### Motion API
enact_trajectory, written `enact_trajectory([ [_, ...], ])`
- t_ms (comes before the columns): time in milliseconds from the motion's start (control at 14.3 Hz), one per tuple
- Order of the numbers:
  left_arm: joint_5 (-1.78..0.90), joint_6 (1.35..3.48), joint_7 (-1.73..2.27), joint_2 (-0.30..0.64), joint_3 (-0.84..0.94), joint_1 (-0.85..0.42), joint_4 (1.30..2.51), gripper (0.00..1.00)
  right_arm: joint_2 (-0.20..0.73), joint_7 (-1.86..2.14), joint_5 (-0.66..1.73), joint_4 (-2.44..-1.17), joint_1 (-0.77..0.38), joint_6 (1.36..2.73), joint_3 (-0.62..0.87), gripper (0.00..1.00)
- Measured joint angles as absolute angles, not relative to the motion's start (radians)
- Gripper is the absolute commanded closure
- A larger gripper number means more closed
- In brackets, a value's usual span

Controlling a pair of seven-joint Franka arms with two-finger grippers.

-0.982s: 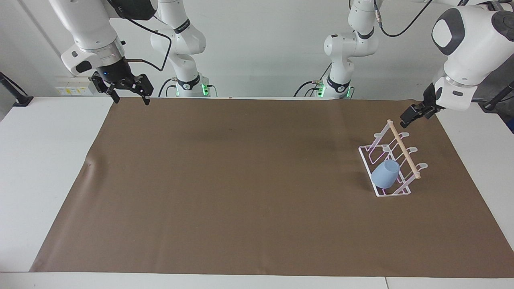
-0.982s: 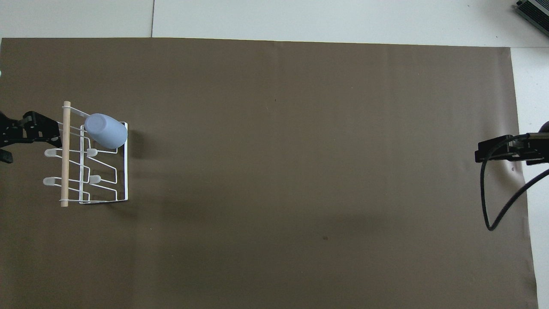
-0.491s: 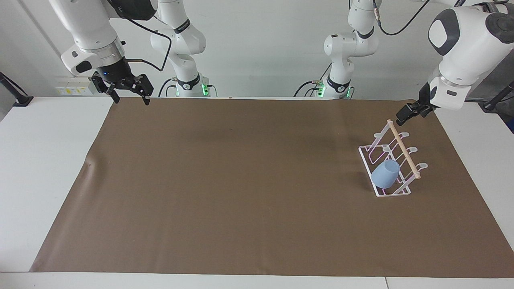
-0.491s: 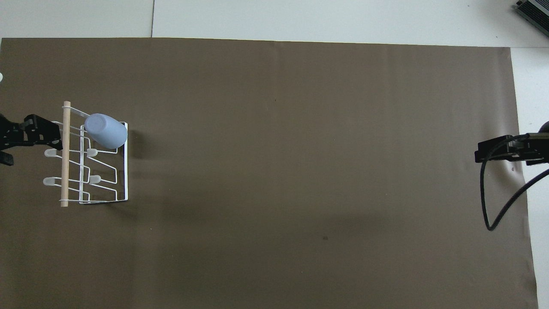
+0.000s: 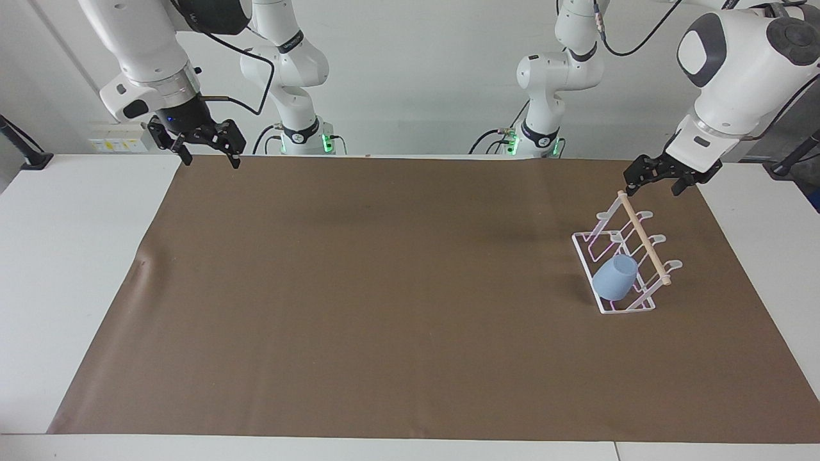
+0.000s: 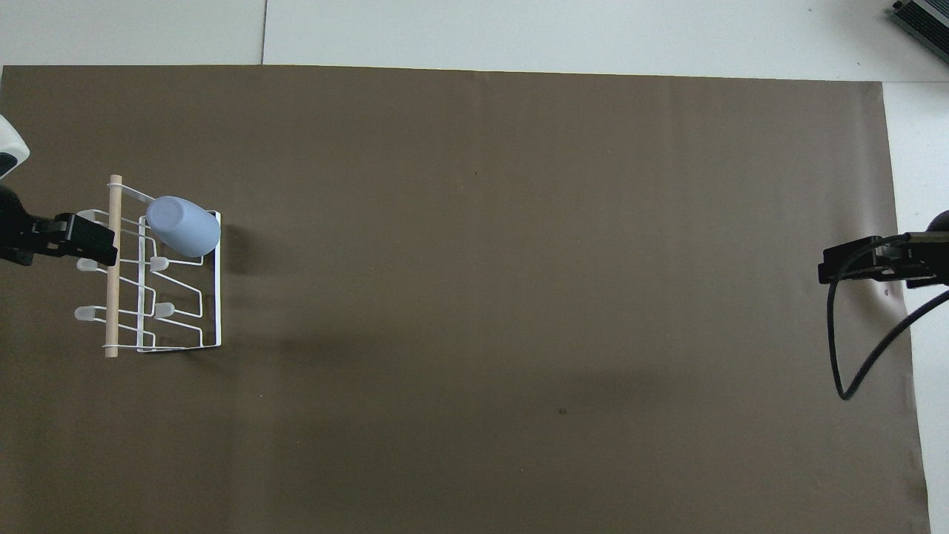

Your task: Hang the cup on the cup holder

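- The right gripper (image 5: 206, 159), black and two-fingered on its white arm, hangs over the flat brown paper mat (image 5: 384, 288) at the right arm's end of the table; its fingers stand wide apart and hold nothing. This arm waits.
- The left gripper (image 5: 653, 180), also black with two fingers, hangs in the air above the middle of the rack's dowel at the left arm's end of the table; its fingers are spread wide and empty, clear of the rack.
- The cup holder (image 5: 624, 259), a small white wire rack with slanted looped prongs and a light wooden dowel along its top, stands on the mat below that gripper, its length running away from the robots.
- The cup (image 5: 614, 278), a small light-blue handleless plastic tumbler, hangs mouth-down and tilted on a prong at the rack's end farthest from the robots, its base pointing up and away from the middle of the table.
- The white table (image 5: 70, 256) shows bare around the mat's edges.
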State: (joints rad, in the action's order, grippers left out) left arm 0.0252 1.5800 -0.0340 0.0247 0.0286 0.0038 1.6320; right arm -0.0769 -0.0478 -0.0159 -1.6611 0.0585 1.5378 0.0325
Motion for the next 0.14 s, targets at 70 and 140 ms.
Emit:
enact_trajectory([
  [70, 0.025, 1.593, -0.034, 0.025, 0.031, 0.004, 1.632, 0.0, -0.077, -0.048, -0.016, -1.661, 0.059, 1.538, 0.032, 0.0],
  [140, 0.025, 1.601, -0.034, 0.025, 0.033, 0.004, 1.632, 0.0, -0.077, -0.048, -0.016, -1.662, 0.059, 1.538, 0.032, 0.0],
])
